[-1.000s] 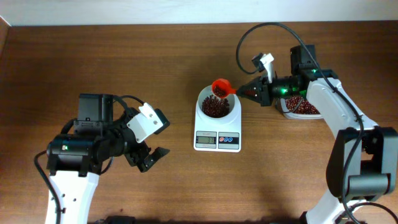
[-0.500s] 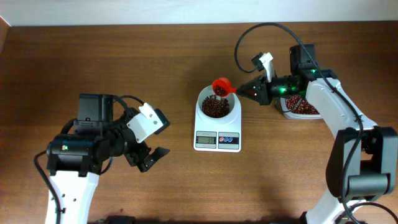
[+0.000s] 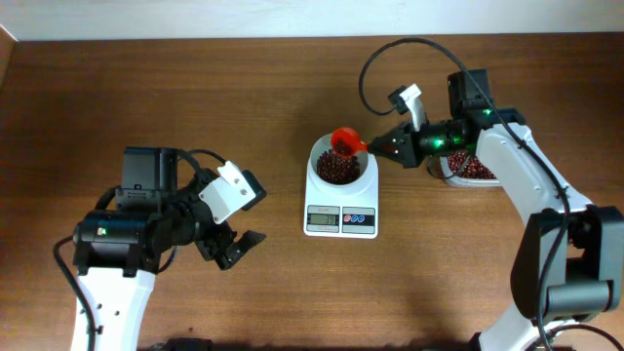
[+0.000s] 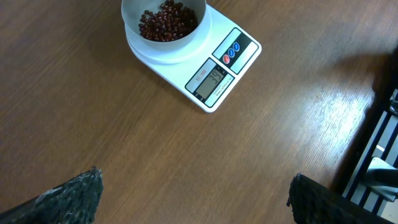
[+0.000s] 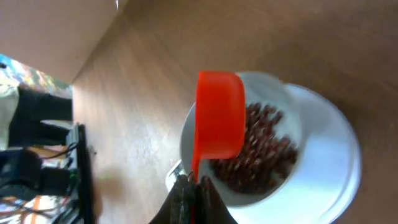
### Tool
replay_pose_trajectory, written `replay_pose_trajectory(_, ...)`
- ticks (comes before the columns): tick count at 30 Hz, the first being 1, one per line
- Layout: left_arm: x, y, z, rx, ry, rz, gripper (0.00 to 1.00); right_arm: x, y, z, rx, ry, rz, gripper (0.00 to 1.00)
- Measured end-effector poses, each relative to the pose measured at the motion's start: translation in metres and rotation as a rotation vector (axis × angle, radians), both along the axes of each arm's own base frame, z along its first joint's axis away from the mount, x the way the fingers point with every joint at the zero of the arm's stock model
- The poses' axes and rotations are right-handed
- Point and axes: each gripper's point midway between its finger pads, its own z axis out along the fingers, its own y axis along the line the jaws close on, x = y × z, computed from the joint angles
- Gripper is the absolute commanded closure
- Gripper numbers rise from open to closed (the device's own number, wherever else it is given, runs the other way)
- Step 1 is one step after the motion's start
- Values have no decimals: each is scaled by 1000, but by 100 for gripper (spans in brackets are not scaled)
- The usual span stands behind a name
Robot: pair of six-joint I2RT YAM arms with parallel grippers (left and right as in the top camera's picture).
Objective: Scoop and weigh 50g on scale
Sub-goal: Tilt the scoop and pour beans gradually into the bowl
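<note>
Scoop [image 3: 344, 140], clamped in my right gripper [image 3: 378, 146], has slid slightly left over the scale [image 3: 341, 220]; beans [image 3: 336, 171] heaped on it, centre. My left gripper [image 4: 194, 180] is spread wide, empty. I count one scoop, one scale, one tub [image 3: 470, 172].

Free passage over the bare brown wooden table [image 3: 195, 88] left of, behind and in front of the small white digital scale with round white bowl [image 3: 341, 200]. Blocked above the bowl's far rim by the orange-red plastic scoop [image 3: 344, 140] clamped in the right tool [image 3: 373, 146]. Crowded further right by the clear plastic tub [image 3: 453, 178] under that arm.
</note>
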Motion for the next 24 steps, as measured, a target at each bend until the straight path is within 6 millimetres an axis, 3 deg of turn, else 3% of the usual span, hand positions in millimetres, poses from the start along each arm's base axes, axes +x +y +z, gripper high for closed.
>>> replay_pose_trajectory(3,0,0,0,0,0,0,1,-12,0,2,-41,40,-3,96)
replay_pose_trajectory(7,0,0,0,0,0,0,1,-9,-7,9,-197,-61,-43,96)
replay_pose_trajectory(16,0,0,0,0,0,0,1,-13,-6,4,-278,-59,-54,96)
replay_pose_trajectory(24,0,0,0,0,0,0,1,-12,0,22,-243,-82,-59,96)
